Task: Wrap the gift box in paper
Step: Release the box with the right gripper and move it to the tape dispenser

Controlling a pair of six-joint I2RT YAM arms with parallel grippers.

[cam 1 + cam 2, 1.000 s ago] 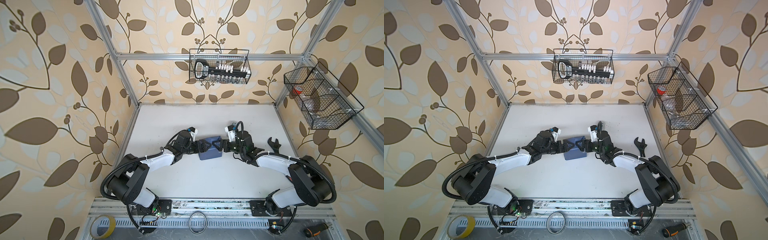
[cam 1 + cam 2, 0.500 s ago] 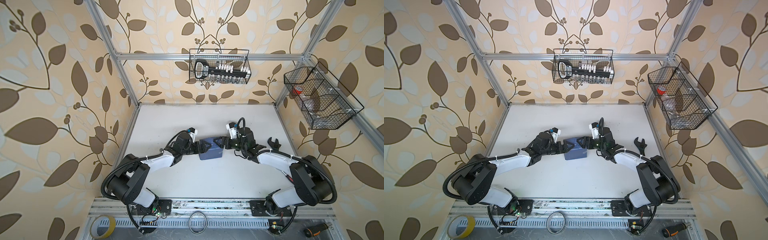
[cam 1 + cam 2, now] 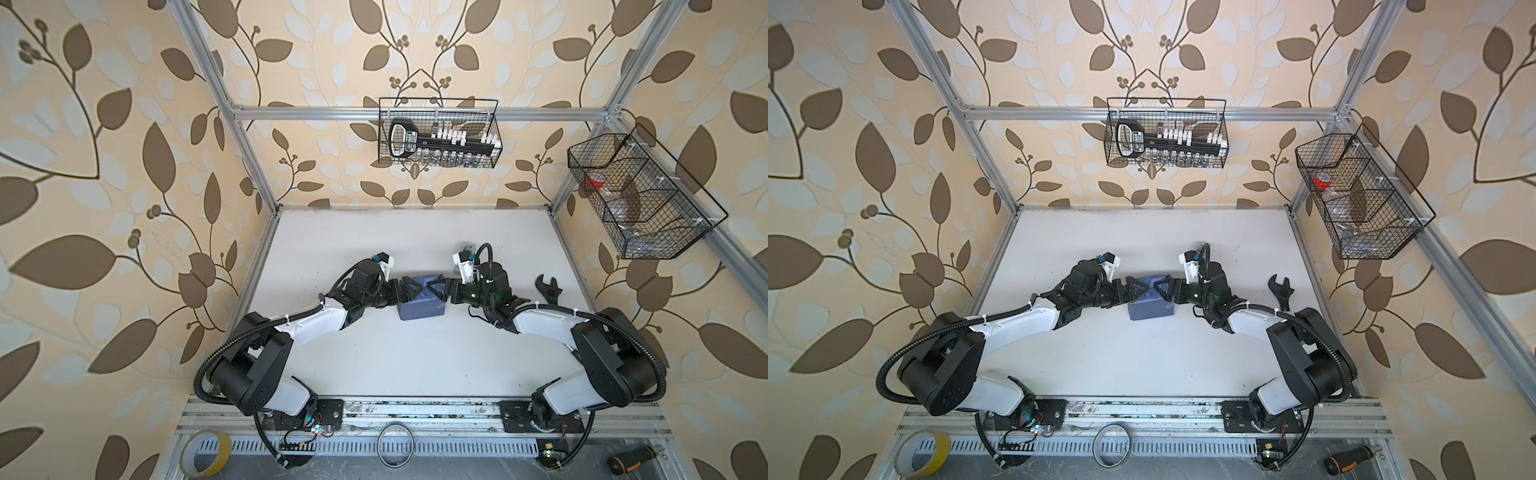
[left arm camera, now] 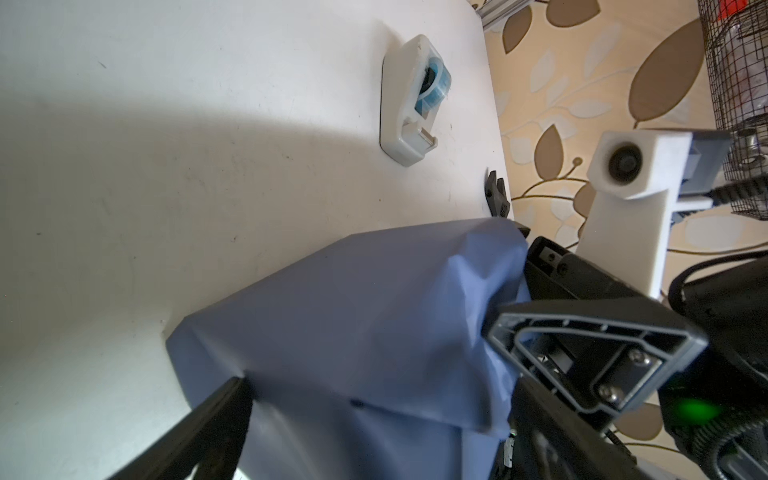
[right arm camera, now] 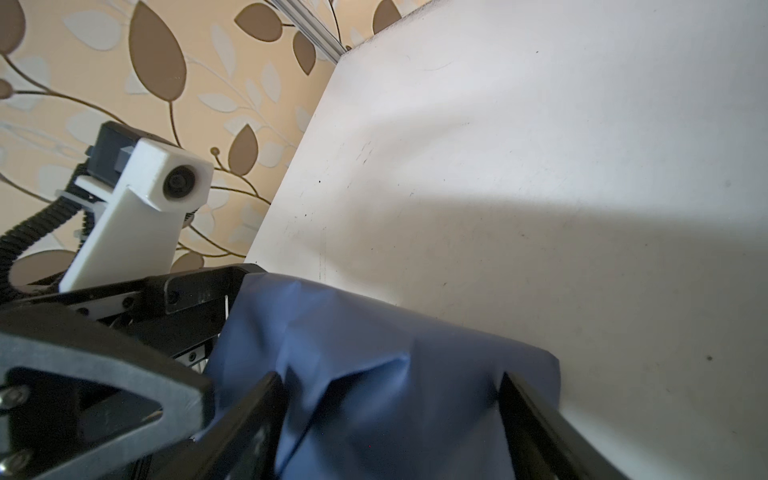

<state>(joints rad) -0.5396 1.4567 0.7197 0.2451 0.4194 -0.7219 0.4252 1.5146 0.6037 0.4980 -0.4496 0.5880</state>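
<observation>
I am looking at my left gripper (image 3: pixel 413 288) first. It is reaching in from the left side of the frame. It is holding, and its jaws are closed around one end of a blue bundle. My right gripper (image 3: pixel 432 287) is reaching in from the right, and its jaws are sitting around the other end. I cannot tell if it is squeezing or only touching. The two grippers are almost meeting tip to tip over the bundle, in the middle of both top views.

The bundle is the paper (image 3: pixel 419 307). It is showing its darker blue side and is folded into a box shape, lying on the white desk (image 3: pixel 415 365). Its ends are looking crumpled. I am not seeing the gift box itself, only paper.

A small pale tape holder (image 4: pixel 409 104) with a blue roll is sitting on the desk, apart from the paper. A black wrench (image 3: pixel 549 289) is lying near the desk's right edge, well apart from the paper.
</observation>
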